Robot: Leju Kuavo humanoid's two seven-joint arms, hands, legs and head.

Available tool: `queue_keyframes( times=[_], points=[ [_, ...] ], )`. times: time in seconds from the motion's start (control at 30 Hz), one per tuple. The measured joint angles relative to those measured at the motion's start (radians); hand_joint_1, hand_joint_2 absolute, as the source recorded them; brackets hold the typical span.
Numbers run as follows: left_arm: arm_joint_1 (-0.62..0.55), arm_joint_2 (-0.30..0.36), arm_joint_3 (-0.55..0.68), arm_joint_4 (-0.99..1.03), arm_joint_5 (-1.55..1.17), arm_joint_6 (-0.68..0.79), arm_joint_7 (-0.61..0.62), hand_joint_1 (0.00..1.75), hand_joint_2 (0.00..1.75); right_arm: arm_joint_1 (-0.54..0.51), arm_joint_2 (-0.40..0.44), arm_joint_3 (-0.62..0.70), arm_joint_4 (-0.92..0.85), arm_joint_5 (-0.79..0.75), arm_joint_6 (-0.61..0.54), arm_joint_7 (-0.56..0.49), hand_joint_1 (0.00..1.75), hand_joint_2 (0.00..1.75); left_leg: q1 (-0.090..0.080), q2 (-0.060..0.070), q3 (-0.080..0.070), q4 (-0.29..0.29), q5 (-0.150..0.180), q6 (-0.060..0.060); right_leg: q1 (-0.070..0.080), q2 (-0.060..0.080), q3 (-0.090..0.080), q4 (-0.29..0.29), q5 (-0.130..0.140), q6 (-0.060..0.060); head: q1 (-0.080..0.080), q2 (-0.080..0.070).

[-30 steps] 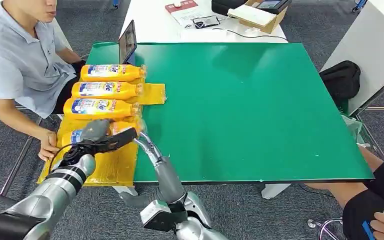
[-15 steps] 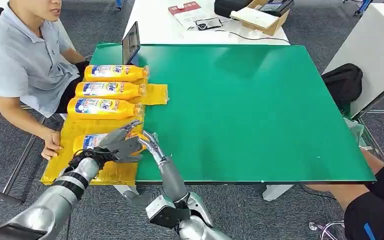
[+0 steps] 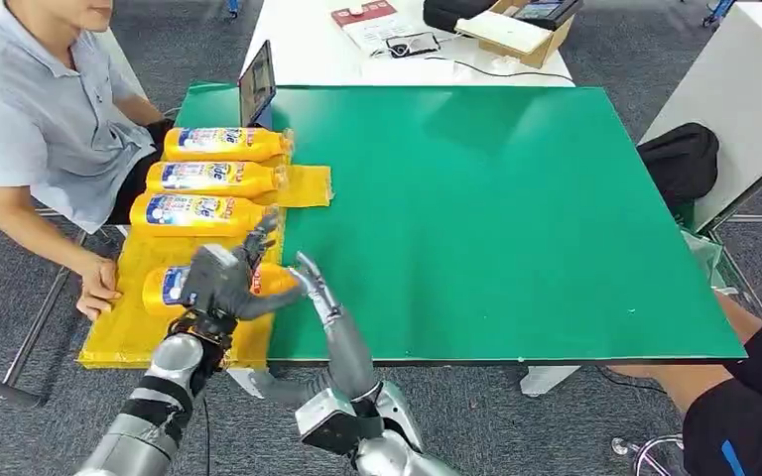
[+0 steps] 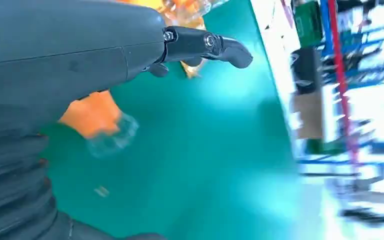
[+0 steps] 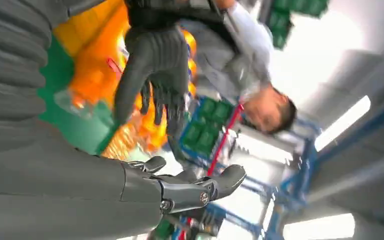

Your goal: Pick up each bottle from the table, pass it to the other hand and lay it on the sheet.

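Green matting covers the table [image 3: 476, 218], with a yellow sheet [image 3: 129, 332] along its left edge, where a person [image 3: 45, 119] sits. Three bottles [image 3: 213, 177] lie in a row in the upper left; a fourth bottle [image 3: 169, 287] lies lower left. Over it hovers the left hand [image 3: 220, 282], fingers spread, holding nothing. Just right of it, the right hand [image 3: 313, 286] is likewise spread and empty

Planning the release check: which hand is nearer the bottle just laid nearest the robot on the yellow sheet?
Left. The left hand hovers over the nearest bottle, fingers spread; the right hand is beside its cap end.
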Motion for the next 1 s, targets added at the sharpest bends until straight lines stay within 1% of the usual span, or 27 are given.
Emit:
queue_keyframes(
  times=[0.1, 0.17, 0.23, 0.27, 0.37, 0.4, 0.47, 0.5, 0.6, 0.63, 0.77, 0.8, 0.87, 1.0],
  points=[
    [0.056, -0.027, 0.029, -0.087, 0.176, -0.004, 0.024, 0.0, 1.75, 0.029, -0.019, 0.009, -0.117, 0.017, -0.05, 0.0, 0.0, 1.75, 0.0, 0.0, 0.0, 0.0, 0.0, 0.0, 0.0, 0.0, -0.001, 0.0, 0.0, 0.0, 0.0, 0.0],
    [0.096, -0.038, 0.04, -0.142, 0.223, 0.025, 0.025, 0.0, 1.75, 0.051, -0.036, 0.012, -0.192, 0.033, -0.062, -0.001, 0.0, 1.75, 0.0, 0.0, -0.001, 0.0, -0.001, 0.0, 0.0, 0.0, -0.001, 0.0, 0.0, 0.0, 0.0, 0.0],
    [0.15, -0.048, 0.051, -0.212, 0.232, 0.069, 0.006, 0.0, 1.75, 0.094, -0.053, -0.009, -0.27, 0.007, -0.055, -0.001, 0.0, 1.75, 0.0, 0.0, -0.001, 0.0, -0.002, 0.0, 0.0, 0.0, -0.002, -0.001, -0.001, 0.0, 0.0, 0.0],
    [0.177, -0.051, 0.055, -0.242, 0.234, 0.084, -0.001, 0.0, 1.75, 0.113, -0.056, -0.032, -0.293, -0.012, -0.041, -0.001, 0.0, 0.0, 0.0, 0.0, -0.001, 0.0, -0.002, 0.0, 0.0, 0.0, -0.002, -0.001, -0.001, 0.0, 0.0, 0.0],
    [0.257, -0.063, 0.064, -0.335, 0.238, 0.126, -0.016, 0.0, 1.75, 0.168, -0.067, -0.123, -0.344, -0.059, 0.002, -0.001, 0.0, 0.0, 0.0, 0.0, -0.002, 0.0, -0.002, 0.0, 0.0, 0.0, -0.002, -0.001, -0.001, 0.0, 0.0, 0.0],
    [0.292, -0.071, 0.073, -0.375, 0.24, 0.145, -0.02, 0.0, 0.0, 0.191, -0.059, -0.166, -0.345, -0.068, 0.018, -0.001, 0.0, 0.0, 0.0, 0.0, -0.002, 0.0, -0.003, 0.0, 0.0, 0.0, -0.002, -0.001, -0.001, 0.0, 0.0, 0.0],
    [0.353, -0.087, 0.086, -0.438, 0.24, 0.181, -0.037, 0.0, 0.0, 0.237, -0.041, -0.254, -0.345, -0.069, 0.039, 0.0, 0.0, 0.0, 0.0, 0.0, -0.002, 0.0, -0.003, 0.0, 0.0, 0.0, -0.003, -0.001, -0.001, 0.0, 0.0, 0.0],
    [0.391, -0.097, 0.092, -0.48, 0.239, 0.207, -0.047, 0.0, 0.0, 0.26, -0.03, -0.321, -0.345, -0.066, 0.045, 0.001, 0.0, 0.0, 0.0, 0.0, -0.002, 0.0, -0.003, 0.0, 0.0, 0.0, -0.003, -0.001, -0.001, 0.0, -0.001, 0.0],
    [0.47, -0.121, 0.109, -0.561, 0.239, 0.246, -0.057, 0.0, 0.0, 0.299, 0.0, -0.476, -0.344, -0.03, 0.046, 0.063, 0.0, 0.0, 0.0, -0.001, -0.003, 0.0, -0.003, 0.0, 0.0, 0.0, -0.002, -0.001, -0.003, 0.002, 0.0, 0.0],
    [0.49, -0.129, 0.113, -0.58, 0.24, 0.251, -0.058, 0.0, 1.75, 0.31, 0.011, -0.518, -0.344, -0.016, 0.041, 0.083, 0.0, 0.0, 0.0, -0.001, -0.003, 0.0, -0.004, 0.0, 0.0, 0.0, -0.003, -0.001, -0.003, 0.002, 0.0, 0.0],
    [0.525, -0.159, 0.117, -0.607, 0.227, 0.27, -0.068, 0.0, 1.75, 0.331, 0.047, -0.624, -0.332, -0.025, 0.025, 0.116, 0.0, 0.0, 0.0, -0.001, -0.003, 0.0, -0.004, 0.0, 0.0, 0.0, -0.003, -0.001, -0.003, 0.002, -0.001, 0.0],
    [0.527, -0.165, 0.116, -0.607, 0.215, 0.28, -0.077, 0.0, 1.75, 0.331, 0.05, -0.642, -0.324, -0.055, 0.032, 0.123, 0.0, 1.75, 0.0, -0.001, -0.002, 0.0, -0.004, 0.0, 0.0, 0.0, -0.002, -0.001, -0.003, 0.002, 0.0, 0.0],
    [0.528, -0.173, 0.109, -0.607, 0.188, 0.296, -0.103, 0.0, 1.75, 0.333, 0.048, -0.663, -0.305, -0.077, 0.063, 0.132, 0.0, 1.75, 0.0, -0.001, -0.002, 0.0, -0.003, 0.0, 0.0, 0.0, -0.002, -0.001, -0.003, 0.002, 0.0, 0.0],
    [0.528, -0.172, 0.085, -0.597, 0.149, 0.31, -0.155, 0.0, 1.75, 0.344, 0.045, -0.7, -0.289, -0.058, 0.14, 0.122, 0.0, 1.75, 0.0, -0.001, -0.002, 0.0, -0.003, 0.0, 0.0, 0.0, -0.002, -0.001, -0.003, 0.002, 0.0, 0.0]
  ],
)
